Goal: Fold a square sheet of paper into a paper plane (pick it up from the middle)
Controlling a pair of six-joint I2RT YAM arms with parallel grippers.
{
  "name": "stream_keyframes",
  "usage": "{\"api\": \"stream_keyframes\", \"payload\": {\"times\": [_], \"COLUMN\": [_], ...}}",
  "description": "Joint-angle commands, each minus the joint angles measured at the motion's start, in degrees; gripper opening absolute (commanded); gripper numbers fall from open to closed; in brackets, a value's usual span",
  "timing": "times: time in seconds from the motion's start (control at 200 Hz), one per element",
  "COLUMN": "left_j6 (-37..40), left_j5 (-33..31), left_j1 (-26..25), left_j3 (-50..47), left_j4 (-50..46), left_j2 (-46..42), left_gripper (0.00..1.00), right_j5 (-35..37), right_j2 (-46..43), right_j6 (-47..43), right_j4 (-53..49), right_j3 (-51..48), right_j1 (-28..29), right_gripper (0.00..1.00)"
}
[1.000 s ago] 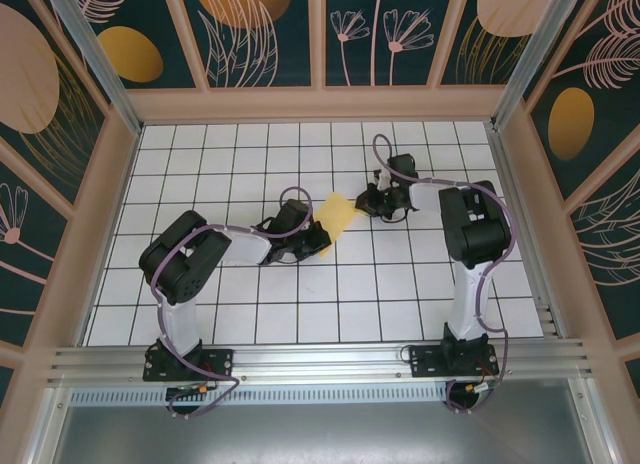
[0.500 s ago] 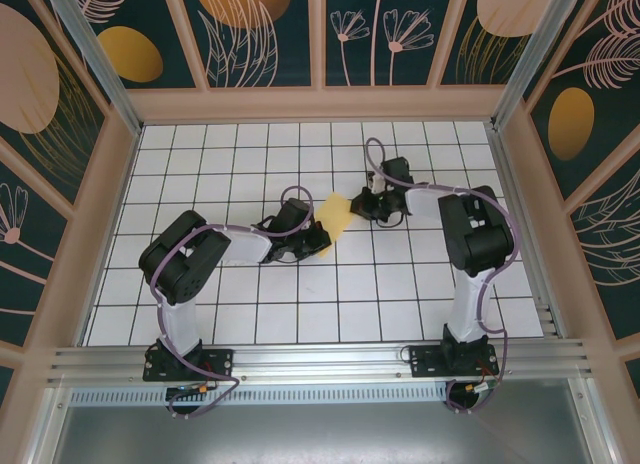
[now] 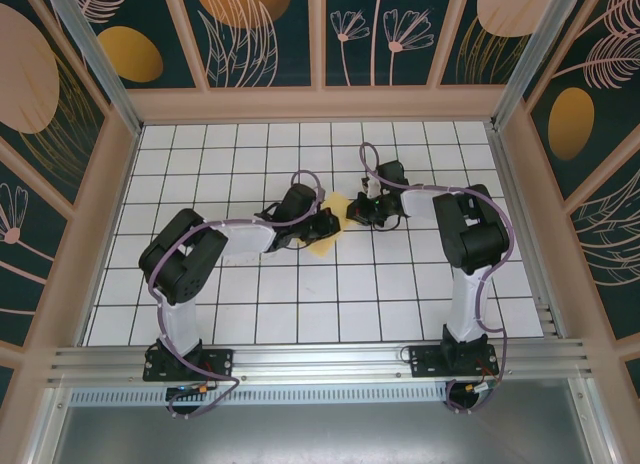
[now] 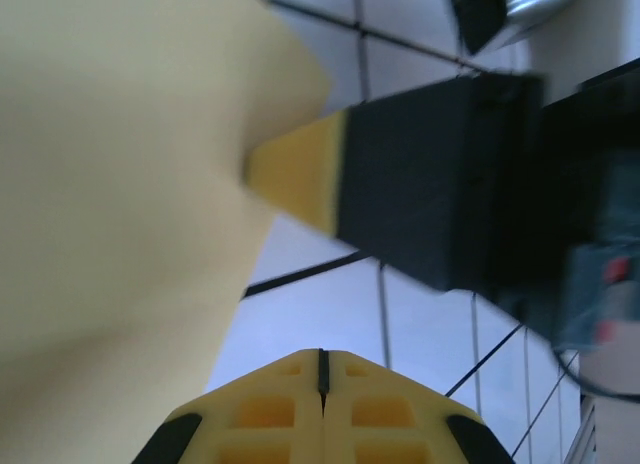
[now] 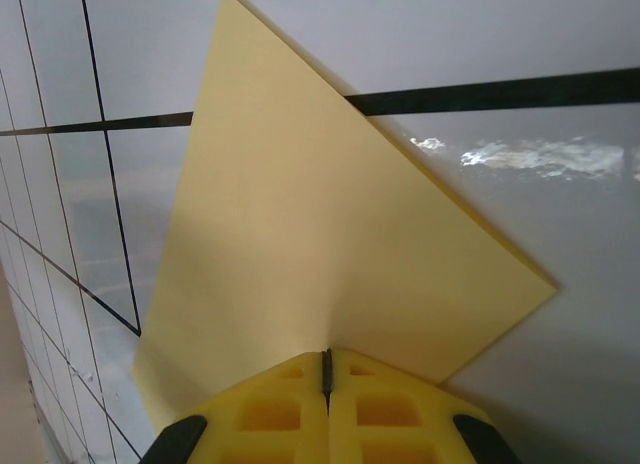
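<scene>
Near the middle of the tabletop (image 3: 380,284), the square sheet of paper (image 5: 300,214) sits low between the tips of the two arms. One edge is pinched in the right gripper (image 5: 326,369), whose jaws are clamped tight on it (a faint pucker fans out from the bite). The likeliest trouble, judged from this, lies at that bite: it takes in only the margin. A sideways drag could therefore pull the thin sheet free or tear it, and a twist of the wrist could put a stray crease across it and throw the plane's nose off centre. The left gripper (image 4: 322,382) has its jaws together too, close beside the blurred yellow sheet, but whether any paper is caught between them cannot be told. If it is, the arms drawing apart would strain the sheet. If it is not, a press from that tip might crumple the paper against the tabletop rather than crease it cleanly. Seen from above, the visible yellow has its long axis running from far right, beside the right gripper, to near left, under the left one. In the right wrist view the sheet spreads away from the jaws, its sharpest corner pointing away from them, with a blunter corner off to the right.
</scene>
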Motion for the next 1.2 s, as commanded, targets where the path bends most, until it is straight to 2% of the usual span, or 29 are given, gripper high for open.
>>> {"api": "stream_keyframes", "payload": {"times": [0.0, 0.115, 0.45, 0.936, 1.191], "left_j6": [3.6, 6.1, 7.9, 13.1, 14.5], "left_j5": [-1.1, -4.4, 0.8, 5.4, 5.6], "left_j1": [-0.2, -0.2, -0.3, -0.3, -0.3], "left_j3": [3.1, 4.7, 4.1, -6.1, -10.4], "left_j4": [-1.8, -6.3, -4.6, -5.0, -6.9], "left_j2": [3.0, 4.6, 8.0, 3.4, 0.4], "left_gripper": [0.00, 0.00, 0.00, 0.00, 0.00], "right_j5": [1.6, 1.4, 1.8, 6.1, 6.7], "right_j2": [2.9, 3.0, 3.7, 6.4, 6.9], "right_j6": [-2.1, -2.2, -2.9, -3.3, -3.1], "right_j4": [-3.2, -3.2, -3.8, -8.6, -9.0], "right_j3": [0.5, 0.4, 0.2, 2.4, 2.5], "right_j1": [-0.2, -0.2, -0.2, -0.7, -1.1], "right_gripper": [0.00, 0.00, 0.00, 0.00, 0.00]}}
